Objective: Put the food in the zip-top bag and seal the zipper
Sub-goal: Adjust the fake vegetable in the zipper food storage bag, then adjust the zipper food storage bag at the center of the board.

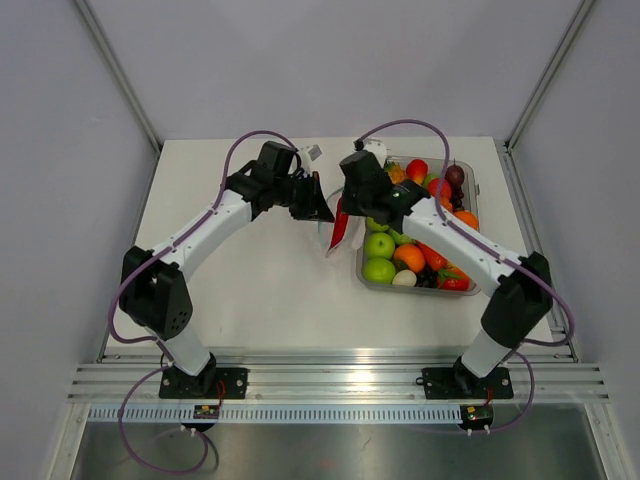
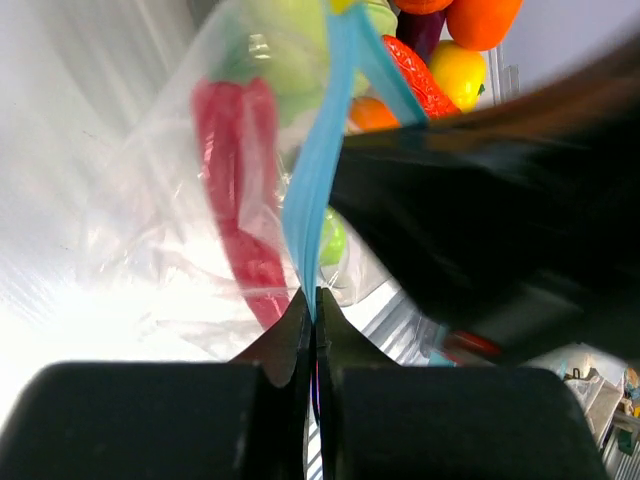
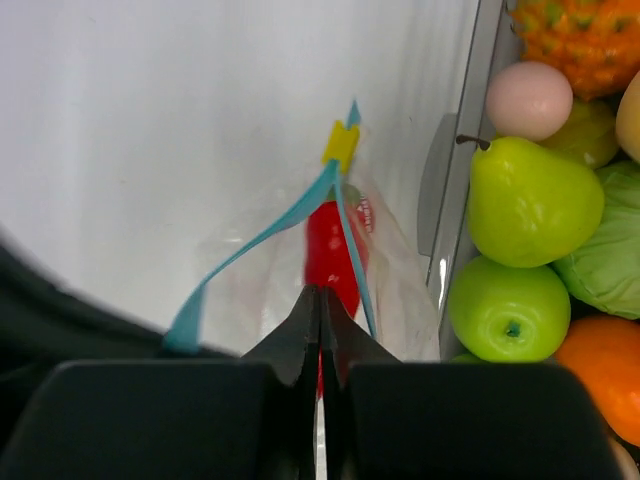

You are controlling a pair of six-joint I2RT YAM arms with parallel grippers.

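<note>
White matte table (image 1: 250, 290) inside a pale-walled enclosure sits beneath the zip-top bag (image 1: 331, 243), a thin, crinkled clear pouch held up toward the far edge, just beside the rigid clear tray (image 3: 462, 190) of toy produce at the far right corner. The right gripper is shut on nothing beside the strip, and the left gripper (image 2: 315, 305) has its fingers pressed together on one lip of the light-blue zipper (image 3: 270, 230), apparently to hold the mouth taut in a V from the yellow end tab (image 3: 341, 145) ready for sealing. The glossy, elongated red chili pepper (image 3: 322, 240) sits inside the pouch; the strip is not yet joined, and the small orange piece cannot be located.
</note>
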